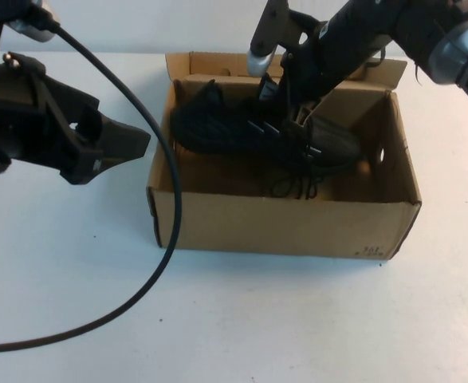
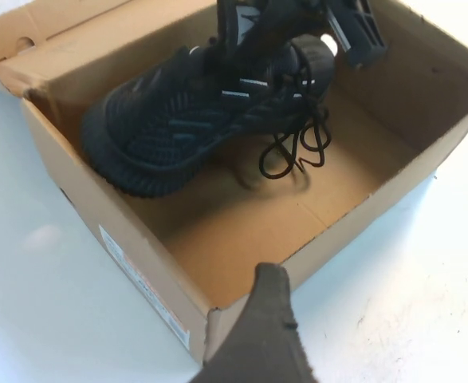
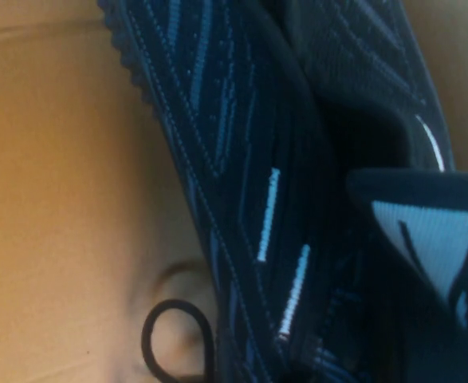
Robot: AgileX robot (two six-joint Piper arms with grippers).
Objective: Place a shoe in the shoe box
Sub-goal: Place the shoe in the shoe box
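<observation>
The left gripper (image 1: 126, 144) is being held with its jaws wide open and nothing between them, just outside the near left corner of the shoe box (image 1: 281, 227). Farther back, the shoe (image 1: 257, 132) is being pinched at its tongue by the closed right gripper (image 1: 285, 100), inside the box with its laces (image 2: 293, 152) hanging below the jaws.

shoe (image 1: 257, 132) sits inside the shoe box (image 1: 281, 227), right gripper (image 1: 285, 100) reaching in from behind onto it. left gripper (image 1: 126, 148) hangs just left of the box, over the surface (image 1: 241, 319).
</observation>
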